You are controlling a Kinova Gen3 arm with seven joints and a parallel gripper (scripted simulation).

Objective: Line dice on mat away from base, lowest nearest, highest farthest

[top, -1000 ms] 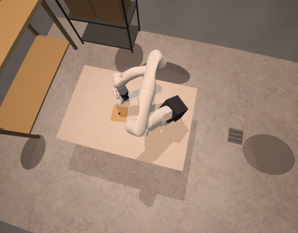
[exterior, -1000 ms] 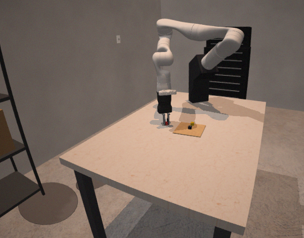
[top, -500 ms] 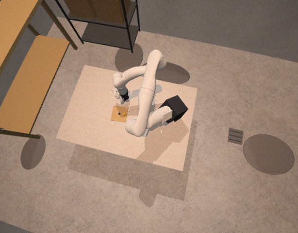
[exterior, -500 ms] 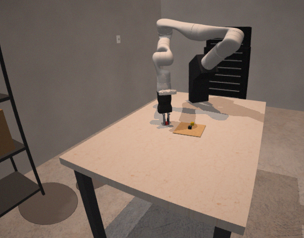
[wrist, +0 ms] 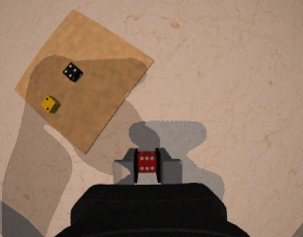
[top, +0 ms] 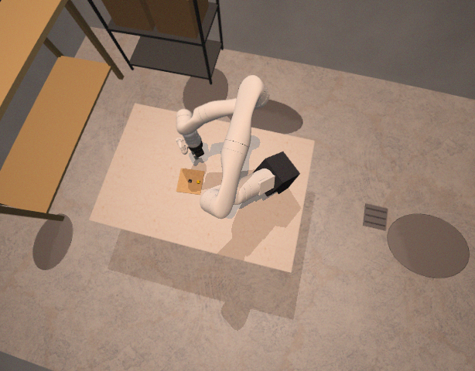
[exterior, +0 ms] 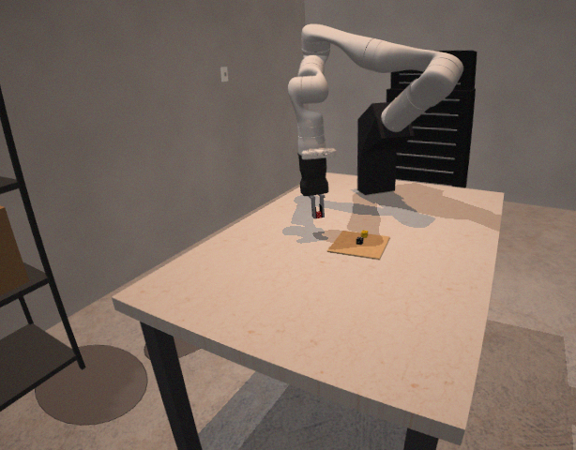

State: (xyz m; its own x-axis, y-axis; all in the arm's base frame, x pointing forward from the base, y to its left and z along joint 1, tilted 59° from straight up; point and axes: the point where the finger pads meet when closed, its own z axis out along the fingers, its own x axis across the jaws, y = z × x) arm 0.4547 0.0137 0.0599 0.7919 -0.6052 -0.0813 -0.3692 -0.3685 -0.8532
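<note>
2 of 3 dice down on the tan mat [wrist: 86,46] at the left of the wrist view: yellow die [wrist: 50,105] first, black die [wrist: 72,71] just beside it, apart and not touching. Pips on the yellow one hard to read. Further right, off the mat and above the bare table top [wrist: 244,59]: red die [wrist: 147,161], 6 pips up, clamped between the fingers of the gripper [wrist: 147,164] and carried clear of the surface, its shadow well below it in the exterior view.

Judged as the carry of the last die to the mat. With 6 showing, likely bound for the end farthest from the black pedestal [exterior: 375,159], past the black die, on the wide open part of mat left there.

For a clean finish:
- Keep the wrist vertical and unturned, so as to hold the 6 on top.
- Travel high enough to clear both seated dice, then come in from the mat's outer edge, not across them.
- Line up on the yellow-to-black direction before descending, to avoid a bend at the middle die.
- Lower until the die sits flat and wholly inside the mat's border; no drop from height, no push that could shift the mat.
- Part the fingers only slightly, then lift straight up.
</note>
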